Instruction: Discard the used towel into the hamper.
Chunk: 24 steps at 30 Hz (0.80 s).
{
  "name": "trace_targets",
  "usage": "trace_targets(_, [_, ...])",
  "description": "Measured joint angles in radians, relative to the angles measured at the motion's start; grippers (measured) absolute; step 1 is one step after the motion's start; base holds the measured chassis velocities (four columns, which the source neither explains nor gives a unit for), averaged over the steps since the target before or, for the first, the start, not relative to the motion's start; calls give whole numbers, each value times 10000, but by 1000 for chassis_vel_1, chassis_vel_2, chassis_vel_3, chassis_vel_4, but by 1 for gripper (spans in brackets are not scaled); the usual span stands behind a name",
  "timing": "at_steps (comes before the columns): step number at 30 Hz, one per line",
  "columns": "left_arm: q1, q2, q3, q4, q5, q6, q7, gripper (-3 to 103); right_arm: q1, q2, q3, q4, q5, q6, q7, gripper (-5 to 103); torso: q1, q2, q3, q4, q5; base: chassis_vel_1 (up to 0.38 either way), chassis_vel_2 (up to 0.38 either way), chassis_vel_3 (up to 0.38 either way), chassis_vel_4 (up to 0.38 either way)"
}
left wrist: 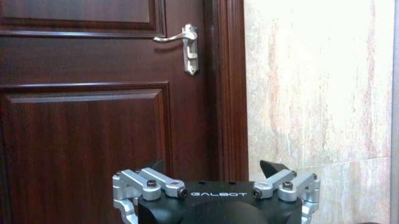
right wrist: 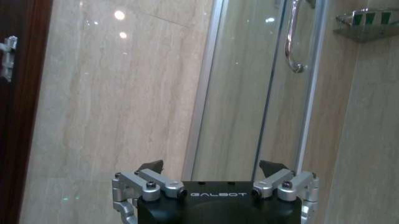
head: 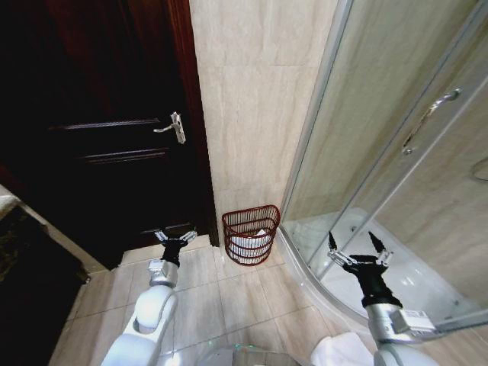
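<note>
**Standing Off from the Hamper, Both Grippers Empty**

Facing the tiled wall (head: 255,99), the robot has the hamper (head: 250,234) on the floor (head: 206,293) ahead, against the wall's foot, between the dark door (head: 99,137) and the glass shower enclosure (head: 396,152). The hamper stands upright, its long axis vertical, its wider rim and mouth pointing up. White cloth, probably the towel (head: 252,241), already lies inside it.

The left gripper (head: 173,237) hangs near the door's lower edge, jaws apart and holding nothing. The right gripper (head: 358,248) hangs in front of the shower's curved base, jaws wide apart, also empty.

Hazards, as judged from this position:
- The right gripper is close to the glass; a swing toward the hamper could strike the panel or its frame.
- The hamper is light openwork; contact with its rim could tip it.
- More white cloth (head: 341,352) shows beside the right arm; whether it is a second towel cannot be determined.
</note>
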Motion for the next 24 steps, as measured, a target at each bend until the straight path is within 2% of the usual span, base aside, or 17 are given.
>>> trace_targets(24, [209, -26, 430, -259, 151, -150, -149, 100, -277, 0, 20, -49, 49, 252, 32, 100, 0, 0, 0, 0, 0, 73, -72, -71, 74])
